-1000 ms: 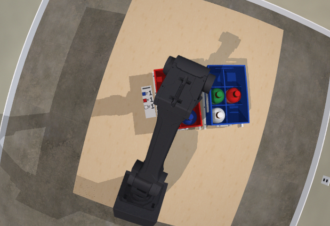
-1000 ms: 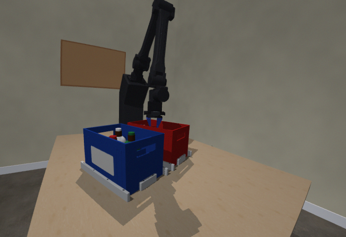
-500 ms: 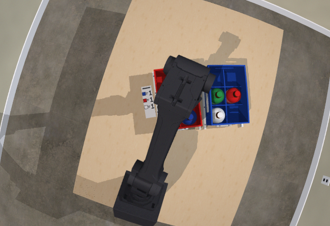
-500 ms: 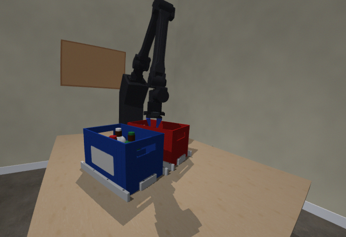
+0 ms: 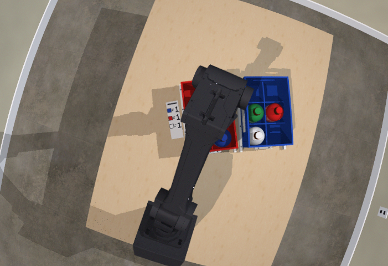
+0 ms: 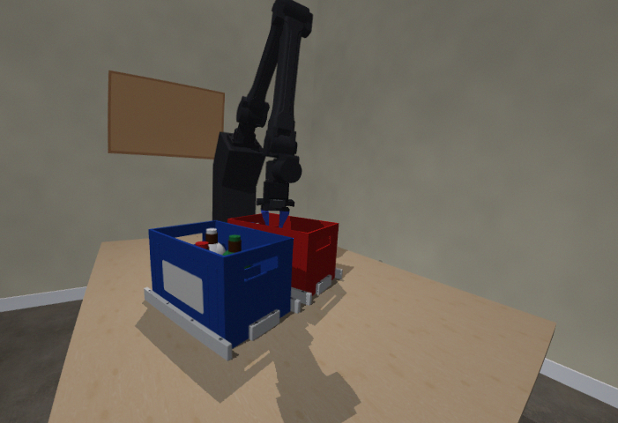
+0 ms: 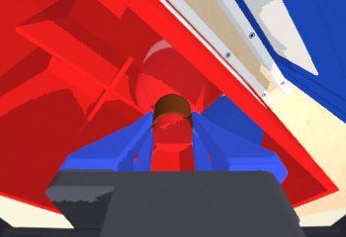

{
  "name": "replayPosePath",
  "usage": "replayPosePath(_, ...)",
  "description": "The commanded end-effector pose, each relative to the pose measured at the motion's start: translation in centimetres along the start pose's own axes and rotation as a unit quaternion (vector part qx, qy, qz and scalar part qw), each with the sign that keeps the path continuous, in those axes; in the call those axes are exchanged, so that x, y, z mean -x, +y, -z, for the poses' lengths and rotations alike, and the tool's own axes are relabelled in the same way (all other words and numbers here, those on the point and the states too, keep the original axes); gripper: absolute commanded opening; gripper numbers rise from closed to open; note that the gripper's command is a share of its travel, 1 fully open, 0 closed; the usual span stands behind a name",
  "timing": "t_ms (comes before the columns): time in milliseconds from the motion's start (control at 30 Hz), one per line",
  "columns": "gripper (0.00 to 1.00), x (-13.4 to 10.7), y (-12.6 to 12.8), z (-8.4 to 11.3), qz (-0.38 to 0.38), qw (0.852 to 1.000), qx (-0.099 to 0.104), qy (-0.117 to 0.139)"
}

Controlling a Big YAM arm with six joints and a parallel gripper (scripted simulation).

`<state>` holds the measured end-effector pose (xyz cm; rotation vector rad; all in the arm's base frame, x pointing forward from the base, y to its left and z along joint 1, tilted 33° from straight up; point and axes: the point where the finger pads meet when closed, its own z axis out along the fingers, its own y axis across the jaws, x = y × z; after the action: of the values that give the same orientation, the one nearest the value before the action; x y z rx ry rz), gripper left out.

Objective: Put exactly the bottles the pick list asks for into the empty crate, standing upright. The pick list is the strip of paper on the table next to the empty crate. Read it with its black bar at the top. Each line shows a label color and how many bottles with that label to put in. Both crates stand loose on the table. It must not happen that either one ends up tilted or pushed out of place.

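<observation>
Red-labelled bottle [image 7: 167, 76] is inside the red crate [image 5: 235, 138] [image 6: 319, 264] [image 7: 230, 96], by the wall facing the blue crate [image 5: 290, 125] [image 6: 259, 293] [image 7: 329, 30]. Gripper [image 6: 273, 225] [image 7: 172, 118] is clamped on its neck, tips near rim height. Looks like the placing step. Can't see whether the base is seated: lower straight, keep it upright, release only once the floor carries it. Open gently, then lift vertically; fingers could nudge the wall or shift the loose crate.

Red crate also has the blue bottle [image 5: 220, 141] [image 7: 235, 120] in a corner cell. Blue crate holds white [image 5: 255, 139] [image 6: 215, 248], green [image 5: 254, 114] [image 6: 234, 242] and a second red [image 5: 272, 113] [image 6: 201, 244]. Pick list [image 5: 176, 133]: one blue, one red, one white. White's next, I'd say; leave green and the spare red.
</observation>
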<state>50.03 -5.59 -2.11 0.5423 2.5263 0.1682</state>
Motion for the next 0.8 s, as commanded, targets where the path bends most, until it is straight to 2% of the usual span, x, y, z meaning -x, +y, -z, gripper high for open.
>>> replayPosePath(0,0.61,1.25,0.60,1.09,-0.002,1.000,0.006,-0.019)
replayPosePath(67,0.61,1.25,0.60,1.09,-0.002,1.000,0.006,-0.019)
replayPosePath(100,0.61,0.68,0.24,0.46,0.000,1.000,0.002,-0.009)
replayPosePath(767,0.61,0.56,0.20,0.40,0.000,1.000,0.002,-0.009)
